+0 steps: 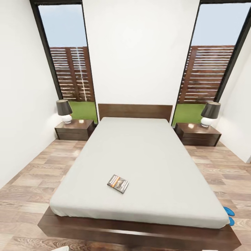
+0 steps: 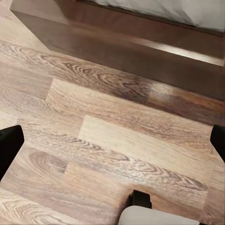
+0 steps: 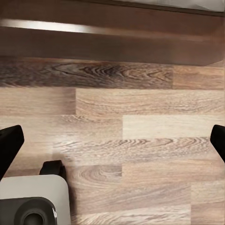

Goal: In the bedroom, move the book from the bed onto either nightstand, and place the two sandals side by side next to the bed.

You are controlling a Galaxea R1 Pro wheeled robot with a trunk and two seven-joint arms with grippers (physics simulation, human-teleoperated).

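Note:
The book (image 1: 118, 183) lies flat on the off-white mattress of the bed (image 1: 146, 153), near its foot end and a little left of centre. Two blue sandals (image 1: 229, 211) (image 1: 231, 221) peek out on the floor by the bed's front right corner, mostly hidden by the mattress. A nightstand (image 1: 75, 129) stands left of the headboard and another nightstand (image 1: 197, 134) right of it. My left gripper (image 2: 112, 143) hangs open over bare floor near the bed frame (image 2: 140, 51). My right gripper (image 3: 112, 143) is likewise open above the floor beside the bed frame (image 3: 112, 42).
Each nightstand carries a lamp with a dark shade (image 1: 64, 110) (image 1: 210, 113). Tall dark-framed windows (image 1: 68, 59) (image 1: 212, 66) flank the headboard. Wood-plank floor (image 1: 28, 188) runs down both sides of the bed, with white walls close on either side. Parts of my base (image 3: 28, 201) show below the grippers.

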